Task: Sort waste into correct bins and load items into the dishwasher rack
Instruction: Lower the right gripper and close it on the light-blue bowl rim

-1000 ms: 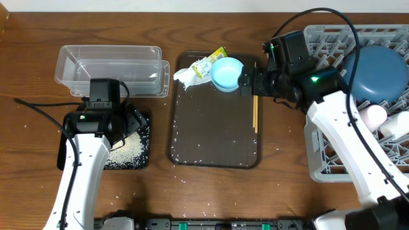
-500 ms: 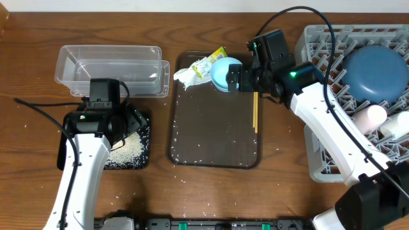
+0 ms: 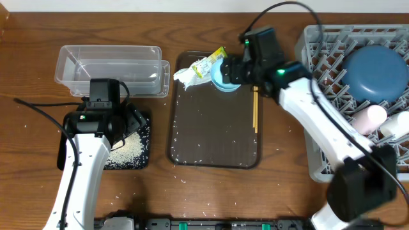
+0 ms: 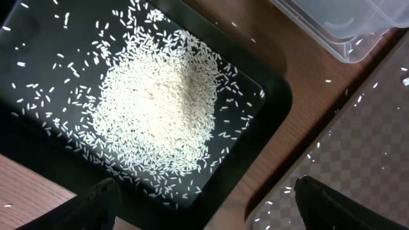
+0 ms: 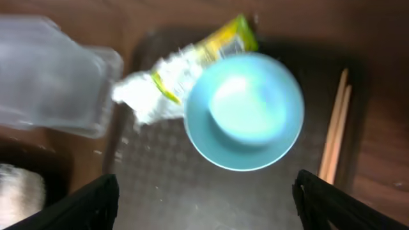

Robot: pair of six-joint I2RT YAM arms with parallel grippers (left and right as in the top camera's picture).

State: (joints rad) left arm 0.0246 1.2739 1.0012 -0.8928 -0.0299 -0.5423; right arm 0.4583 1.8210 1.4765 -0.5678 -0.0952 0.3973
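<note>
- The right gripper (image 5: pixel 214 201) hangs over the far end of the large brown rectangular serving tray (image 3: pixel 214 134), mid-bench by the far edge. Its two fingers are spread wide with nothing between them.
- Right under it sits the small light-blue round bowl (image 5: pixel 246 112), upright.
- A crumpled white tissue (image 5: pixel 144 96) and a yellow-green printed wrapper (image 5: pixel 211 54) lie against the bowl's left rim. A finger coming down on that side could pinch paper along with the rim, and the waste would ride off with the bowl.
- The thin wooden chopsticks (image 5: pixel 335 128) lie along the tray's right rim, just beside the bowl. A wide finger there could knock them onto the bench.
- The bowl looks smooth and shallow, so I'd expect a rim grip to slip or tip it.
- The large square grey lattice dishwasher rack (image 3: pixel 317 37) at the right edge already holds the dark-blue round dish (image 3: pixel 377 70), pink cup (image 3: pixel 370 117) and white cup (image 3: pixel 396 124). Only its left strip looks free.
- The left gripper (image 4: pixel 214 204), also agape and empty, hovers above the heap of white rice grains (image 4: pixel 160 115) in the shallow black tray (image 4: pixel 275 108) near the left edge. The clear plastic tub (image 3: pixel 108 64) is just beyond. That arm is well apart from the other one.
</note>
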